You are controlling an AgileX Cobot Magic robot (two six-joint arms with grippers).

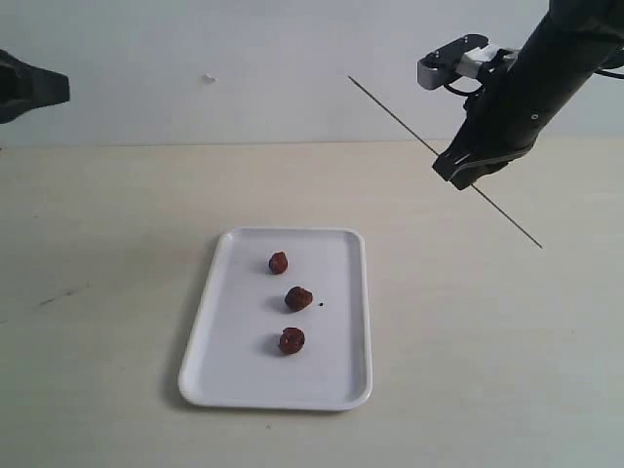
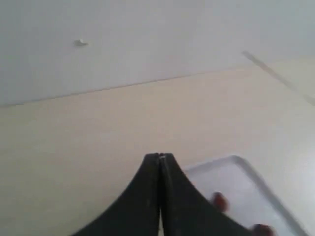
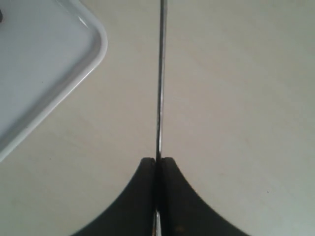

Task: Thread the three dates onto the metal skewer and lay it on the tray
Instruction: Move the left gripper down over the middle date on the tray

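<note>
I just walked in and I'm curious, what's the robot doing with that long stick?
The right gripper is shut on the metal skewer, holding it slanted in the air beside the tray. The three dates lie in a row on the tray, none threaded yet. The left gripper is shut and empty.

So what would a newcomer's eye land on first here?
The right pincer, raised in the air to the right of the tray, is shut on the metal skewer, which slants through the air. Next, three dates lined up on the white tray, none threaded yet. The left pincer is shut and empty.
</note>
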